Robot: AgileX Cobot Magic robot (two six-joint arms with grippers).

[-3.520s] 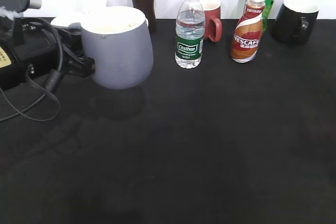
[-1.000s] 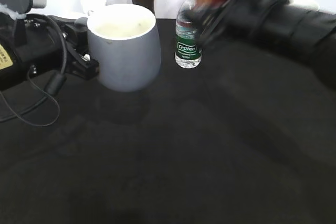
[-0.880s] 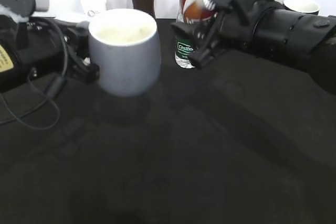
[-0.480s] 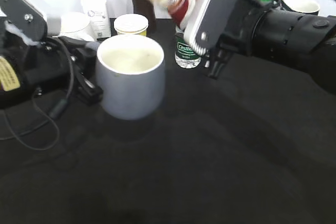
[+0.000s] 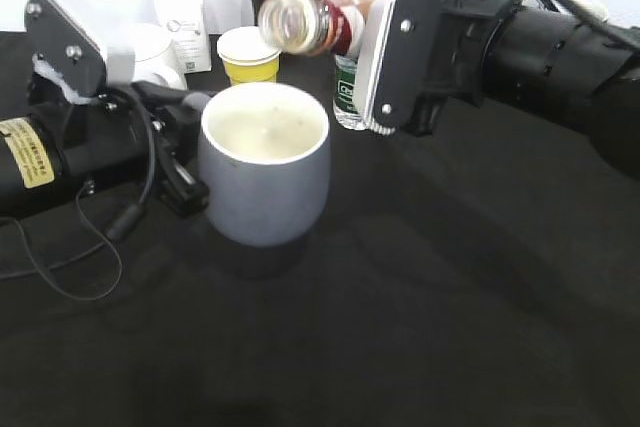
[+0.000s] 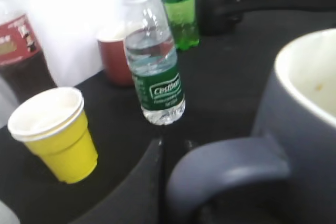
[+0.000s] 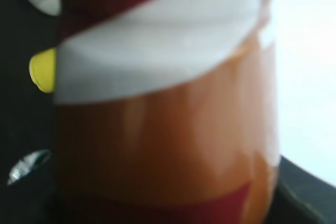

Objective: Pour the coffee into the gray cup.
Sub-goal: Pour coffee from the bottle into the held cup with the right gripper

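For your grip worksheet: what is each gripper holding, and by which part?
The left gripper holds the gray cup by its handle. The right gripper holds the tilted coffee bottle around its body.

"Cestbon" on water btl (image 6: pixel 156 85) green label; other labels unreadable.

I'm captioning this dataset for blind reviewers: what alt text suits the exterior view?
The right gripper holds the coffee bottle tipped sideways, its open mouth above the far rim of the gray cup, which the left gripper holds by its handle side. Behind them on the black table stand a yellow paper cup and other bottles.
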